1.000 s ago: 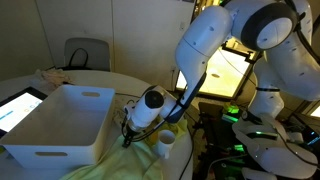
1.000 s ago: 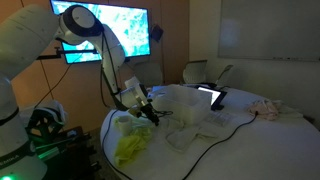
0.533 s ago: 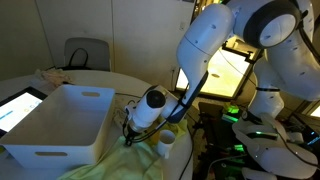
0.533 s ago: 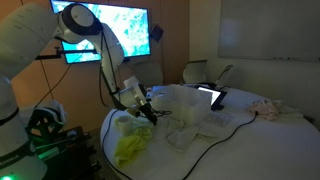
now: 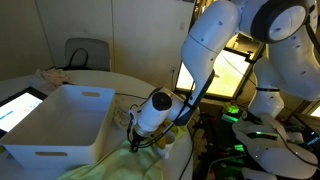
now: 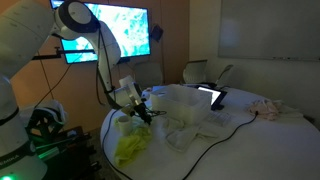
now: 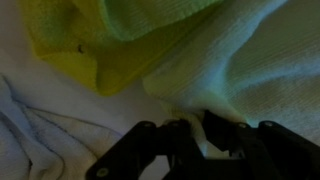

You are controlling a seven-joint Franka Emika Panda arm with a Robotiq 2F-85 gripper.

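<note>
A fold of the yellow-green cloth [image 7: 240,60] is pinched between the fingers [image 7: 150,145], as is seen in the wrist view. The cloth is spread at the edge of the desk [image 5: 115,82], just beside the white bin [image 5: 60,120] and a small cup [image 5: 165,143].

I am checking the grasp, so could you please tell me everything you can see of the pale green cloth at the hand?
The pale green cloth looks like soft, looped terry fabric, crumpled into thick folds rather than laid flat. It lies near the edge of the round table, beside the white bin. The hand is shut on one small fold of it. A brighter yellow cloth overlaps it; whether the two are one piece is unclear.
</note>
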